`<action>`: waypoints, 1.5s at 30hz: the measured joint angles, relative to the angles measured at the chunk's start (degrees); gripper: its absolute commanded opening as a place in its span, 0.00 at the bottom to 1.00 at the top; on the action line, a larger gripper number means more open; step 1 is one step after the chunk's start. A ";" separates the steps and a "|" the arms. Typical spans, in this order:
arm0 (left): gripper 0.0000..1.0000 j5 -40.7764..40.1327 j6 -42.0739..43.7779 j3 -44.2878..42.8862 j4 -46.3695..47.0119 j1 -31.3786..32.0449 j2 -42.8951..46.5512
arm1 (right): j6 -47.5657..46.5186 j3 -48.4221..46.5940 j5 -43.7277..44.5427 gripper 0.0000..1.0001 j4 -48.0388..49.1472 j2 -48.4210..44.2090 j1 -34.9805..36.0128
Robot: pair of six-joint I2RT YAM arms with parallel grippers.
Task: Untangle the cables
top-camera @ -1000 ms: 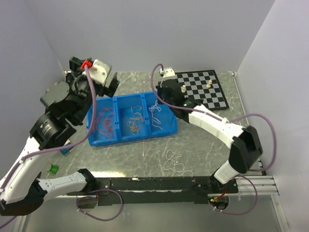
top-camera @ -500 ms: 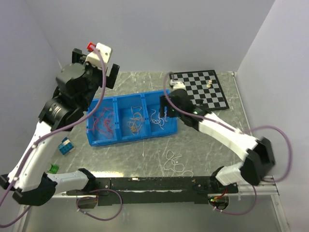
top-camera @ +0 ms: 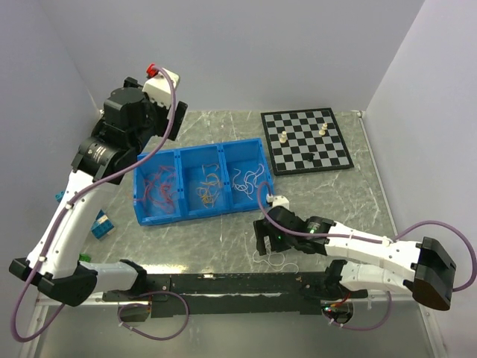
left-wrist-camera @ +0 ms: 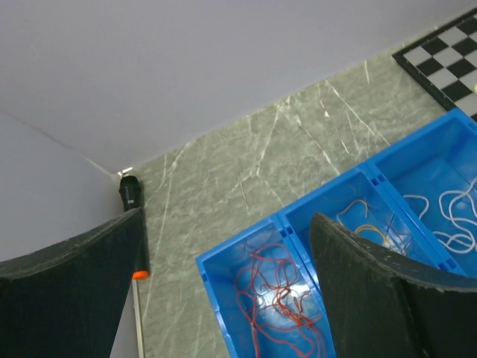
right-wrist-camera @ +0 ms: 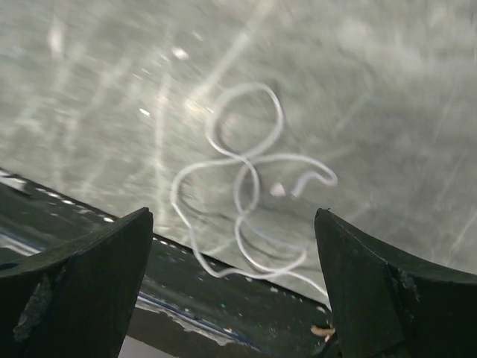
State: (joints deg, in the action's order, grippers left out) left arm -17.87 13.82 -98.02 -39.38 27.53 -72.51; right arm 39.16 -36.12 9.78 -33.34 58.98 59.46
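Observation:
A blue tray (top-camera: pixel 197 216) holds sorted cables: red ones (top-camera: pixel 160 190) in its left compartment, orange ones (top-camera: pixel 209 190) in the middle, white ones (top-camera: pixel 246 179) on the right. A loose tangle of white cables (top-camera: pixel 272 257) lies on the table near the front edge. My right gripper (top-camera: pixel 262 240) hovers just above that tangle, open; in the right wrist view the white loops (right-wrist-camera: pixel 246 186) lie between and beyond its jaws (right-wrist-camera: pixel 232 216), untouched. My left gripper (top-camera: pixel 173 123) is raised behind the tray's left end, open and empty (left-wrist-camera: pixel 227 224), looking down on the red cables (left-wrist-camera: pixel 279 294).
A chessboard (top-camera: pixel 305 139) with a few pieces lies at the back right. Blue blocks (top-camera: pixel 100 224) and a green piece (top-camera: pixel 82 259) sit at the left. A black rail (top-camera: pixel 223 283) runs along the front edge. A black cylinder (left-wrist-camera: pixel 130 194) stands in the back left corner.
My right gripper left the tray's right compartment, opened, and swung down to the front of the table over the loose white cables. The left arm lowered and drifted right, still open.

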 measured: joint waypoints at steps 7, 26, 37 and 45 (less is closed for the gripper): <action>0.97 1.38 0.00 2.34 -0.85 -0.26 0.13 | 3.74 3.98 -0.44 0.81 0.24 0.22 1.49; 0.97 0.50 -0.24 3.17 -1.81 -1.14 1.40 | 0.96 -10.05 4.66 0.00 -5.75 -1.33 2.45; 0.97 1.84 -1.33 4.70 -3.43 -3.58 2.23 | -14.58 -38.97 7.06 0.00 -5.01 2.80 -8.98; 0.97 2.84 -1.57 6.91 -3.54 -4.48 5.11 | -23.08 -47.45 2.82 0.00 2.38 20.81 -16.31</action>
State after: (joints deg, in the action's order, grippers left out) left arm -15.03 12.25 -91.11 -42.92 23.05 -67.40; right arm 16.08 -83.57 12.60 -30.96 79.79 43.16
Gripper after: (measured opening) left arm 0.966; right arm 0.012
